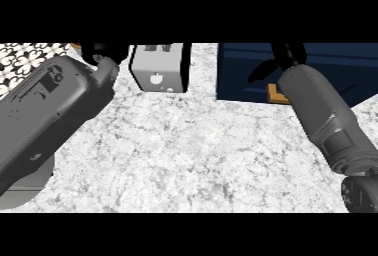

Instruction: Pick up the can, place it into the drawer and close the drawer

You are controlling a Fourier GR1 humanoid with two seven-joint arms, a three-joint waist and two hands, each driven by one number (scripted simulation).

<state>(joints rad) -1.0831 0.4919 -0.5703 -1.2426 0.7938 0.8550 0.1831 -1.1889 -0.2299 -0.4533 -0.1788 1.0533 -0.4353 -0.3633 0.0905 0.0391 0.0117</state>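
I cannot find the can anywhere on screen; it may be inside the dark blue drawer (325, 65) at upper right, or hidden behind my right hand (275, 64), but the head view does not settle it. A small orange-tan patch shows at the drawer's lower edge beside the right forearm; I cannot tell what it is.

Right hand: black fingers hang over the drawer's interior. Only part of them shows above the wrist, so whether they are spread or curled round something I cannot tell.

Left hand (100, 51): at the top left, mostly cut off by the view's edge; finger state also unreadable. It sits near a white box-like appliance (157, 67) on the marbled counter (192, 150).

Risks, as I judge them:
- Closing the drawer without confirming the can is inside, since I am working blind on it.
- The right forearm lies across the drawer's front edge; pushing the drawer shut with it there could jam it.
- The left hand could nudge the white appliance, being so close.
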